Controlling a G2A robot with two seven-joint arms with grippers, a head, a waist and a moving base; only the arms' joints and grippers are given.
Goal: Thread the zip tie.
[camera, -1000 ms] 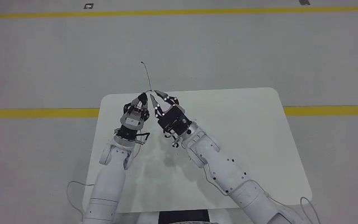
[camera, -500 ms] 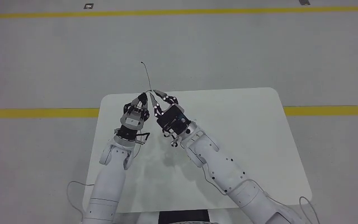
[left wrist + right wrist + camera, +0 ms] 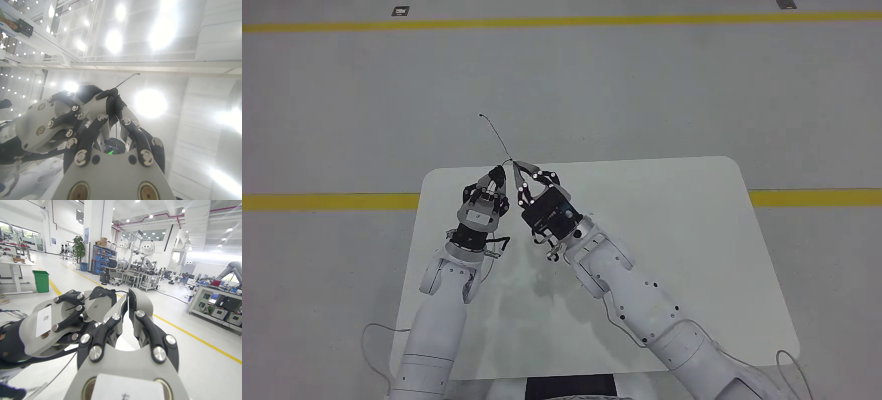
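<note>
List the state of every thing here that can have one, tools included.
zip tie: held in the air, pinched between both tools, thin tail sticking out free past them; whether it has gone through the head is hidden.
left tool: shut on the zip tie.
right tool: shut on the zip tie, tip to tip with the left tool.

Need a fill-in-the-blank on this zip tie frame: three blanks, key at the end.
1. The left tool and the right tool meet tip to tip above one ____ of the table.
2. The free tail of the zip tie sticks out past the table edge, over the ____.
3. The long stripes running past the table are ____.
Missing words: edge; floor; yellow.
</note>
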